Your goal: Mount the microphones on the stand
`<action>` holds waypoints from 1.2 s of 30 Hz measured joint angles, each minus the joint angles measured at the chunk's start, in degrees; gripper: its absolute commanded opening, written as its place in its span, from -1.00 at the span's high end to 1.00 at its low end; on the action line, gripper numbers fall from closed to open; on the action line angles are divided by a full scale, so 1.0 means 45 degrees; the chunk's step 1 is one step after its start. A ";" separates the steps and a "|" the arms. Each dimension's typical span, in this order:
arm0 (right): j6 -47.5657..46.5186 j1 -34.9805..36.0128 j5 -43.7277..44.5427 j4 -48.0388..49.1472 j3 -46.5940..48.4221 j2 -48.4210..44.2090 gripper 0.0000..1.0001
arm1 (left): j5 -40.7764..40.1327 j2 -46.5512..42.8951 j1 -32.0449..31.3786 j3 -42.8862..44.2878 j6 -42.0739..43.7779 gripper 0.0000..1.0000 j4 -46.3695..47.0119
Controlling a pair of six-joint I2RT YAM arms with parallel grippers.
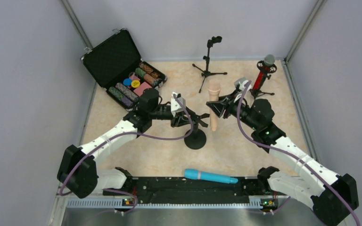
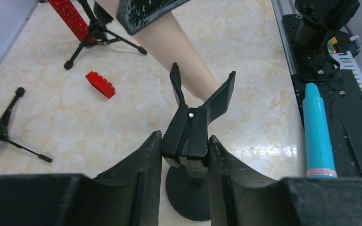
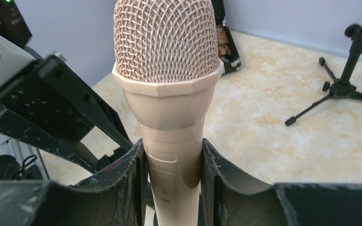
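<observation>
The left hand point(image 2: 185, 139) is clenched on the black spring clip point(image 2: 191, 125) of a round-based stand point(image 1: 195, 140) at the middle of the desk point(image 1: 245, 155). One finger presses each side of the clip body, and the clip's two prongs spread apart toward the right. Just beyond those prongs is the lower end of the beige microphone point(image 3: 167, 56); whether it touches them cannot be told. The right hand point(image 3: 172, 146) grasps that microphone around its handle just below the mesh head, which points toward the far side. A small red toy block point(image 2: 100, 84) lies on the desk beyond it. At the far right the glittery red microphone point(image 1: 264, 73) sits in a black tripod stand, its silver head up. A second tripod stand point(image 1: 209, 59) stands at the far middle, its clip bare. The cyan microphone point(image 1: 210, 176) lies on its side on the black base plate point(image 1: 169, 193) at the near edge, between the two arm bases. At the far left an open black case point(image 1: 111, 59) holds poker chips point(image 1: 136, 82).
</observation>
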 measured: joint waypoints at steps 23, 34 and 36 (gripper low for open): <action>-0.1146 0.2691 0.2516 0.8563 -0.4260 -0.0291 1.00 | -0.0219 -0.0005 -0.0209 -0.1137 -0.2929 1.00 0.3070; -0.1826 0.3317 0.3497 1.0501 -0.4779 0.0432 1.00 | -0.0287 -0.0005 -0.0204 -0.1224 -0.3109 1.00 0.3288; -0.1938 0.3381 0.3589 1.0545 -0.4784 0.0447 1.00 | -0.0306 -0.0005 -0.0204 -0.1243 -0.3109 1.00 0.3327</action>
